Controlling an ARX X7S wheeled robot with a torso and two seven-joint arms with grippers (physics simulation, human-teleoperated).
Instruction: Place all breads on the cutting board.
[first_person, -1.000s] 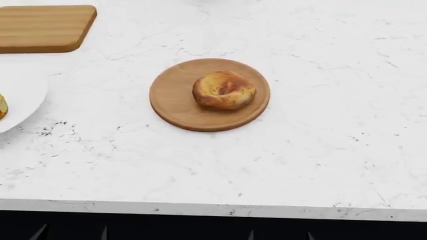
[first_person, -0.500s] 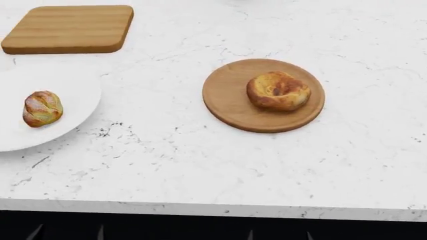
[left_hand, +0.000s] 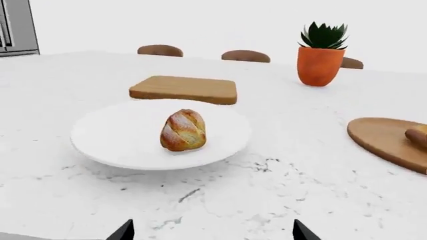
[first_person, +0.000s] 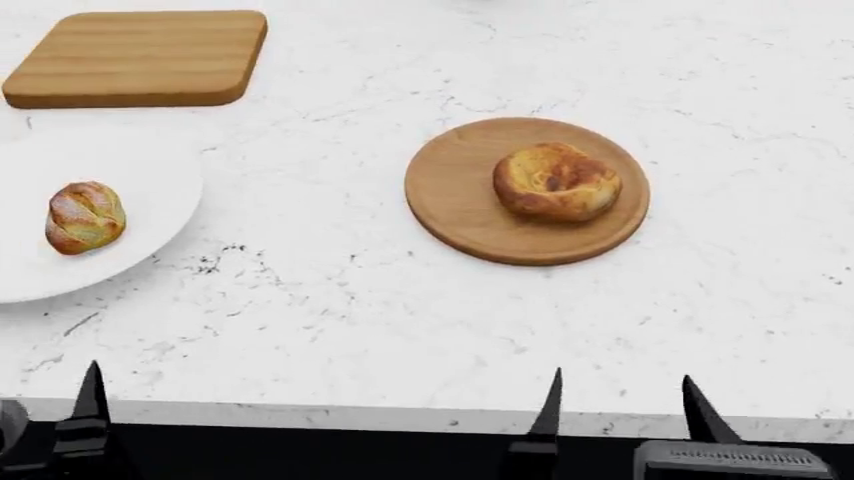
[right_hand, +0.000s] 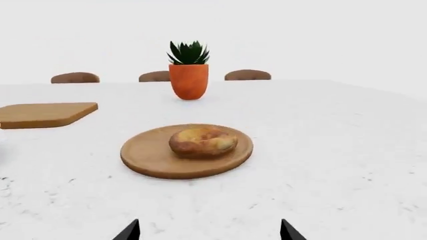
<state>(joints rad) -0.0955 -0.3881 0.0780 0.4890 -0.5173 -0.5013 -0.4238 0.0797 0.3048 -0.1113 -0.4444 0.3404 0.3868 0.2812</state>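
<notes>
Resting empty, the cutting board (first_person: 140, 57) serves as landmark: 1 bread (first_person: 86, 216) sits on the white plate (first_person: 134, 170) just nearer the robot, 1 round loaf (first_person: 557, 181) on the wooden plate (first_person: 461, 200) well to its right. Left gripper (left_hand: 210, 232) and right gripper (right_hand: 208, 231) hang spread, holding nothing, each facing its own bread for approach.
</notes>
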